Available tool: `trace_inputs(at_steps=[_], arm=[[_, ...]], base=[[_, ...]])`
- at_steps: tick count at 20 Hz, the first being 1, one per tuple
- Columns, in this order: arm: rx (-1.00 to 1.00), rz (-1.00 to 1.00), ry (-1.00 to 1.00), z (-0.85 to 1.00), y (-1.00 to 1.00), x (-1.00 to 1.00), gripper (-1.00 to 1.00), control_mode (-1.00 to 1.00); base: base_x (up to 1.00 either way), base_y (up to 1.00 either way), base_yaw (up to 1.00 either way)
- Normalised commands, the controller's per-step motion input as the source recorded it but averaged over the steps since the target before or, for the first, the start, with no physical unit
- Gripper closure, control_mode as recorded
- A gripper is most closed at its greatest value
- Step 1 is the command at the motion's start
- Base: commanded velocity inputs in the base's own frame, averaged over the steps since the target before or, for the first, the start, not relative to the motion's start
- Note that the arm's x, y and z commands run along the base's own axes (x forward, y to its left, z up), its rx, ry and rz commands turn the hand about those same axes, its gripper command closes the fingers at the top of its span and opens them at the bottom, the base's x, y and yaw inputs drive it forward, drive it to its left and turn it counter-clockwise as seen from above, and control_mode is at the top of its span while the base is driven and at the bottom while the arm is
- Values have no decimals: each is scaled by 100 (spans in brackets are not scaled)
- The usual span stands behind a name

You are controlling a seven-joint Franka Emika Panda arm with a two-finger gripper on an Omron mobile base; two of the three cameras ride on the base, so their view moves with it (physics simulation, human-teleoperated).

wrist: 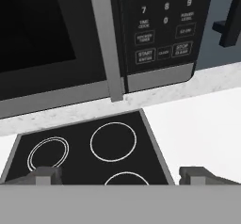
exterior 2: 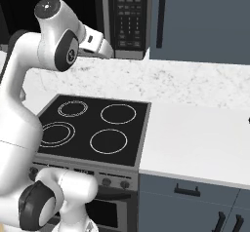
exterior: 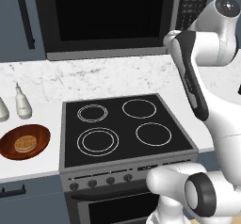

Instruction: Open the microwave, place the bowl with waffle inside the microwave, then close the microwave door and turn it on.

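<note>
One step in hand: opening the door (wrist: 56, 44); spread gripper (wrist: 120, 175) must reach its handle (wrist: 106, 39) at twelve o'clock.

The keypad (wrist: 162, 23) of the microwave (wrist: 94, 39) carries white digits in the hand view: 4, 5 and 6 in the top row, 7, 8 and 9 below, then 0. Lower buttons read START and STOP, each with a smaller second word too blurred to read. The other button labels are illegible, as are all of them in both base views.
</note>
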Motion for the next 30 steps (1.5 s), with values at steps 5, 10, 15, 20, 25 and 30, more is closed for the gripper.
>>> trace_inputs(at_steps=[5, 10, 15, 20, 25, 30], arm=[[0, 0, -13, 17, -2, 29, -100, -100], [0, 0, -10, 1, 0, 44, -100, -100], [0, 0, -8, 0, 0, 45, -100, -100], [0, 0, -1, 0, -2, 44, -100, -100], [0, 0, 0, -4, -4, 34, -100, -100], [0, 1, -1, -23, -5, 30, -100, -100]], base=[[0, 0, 0], [0, 0, 0], [0, 0, 0], [0, 0, 0], [0, 0, 0], [0, 0, 0]])
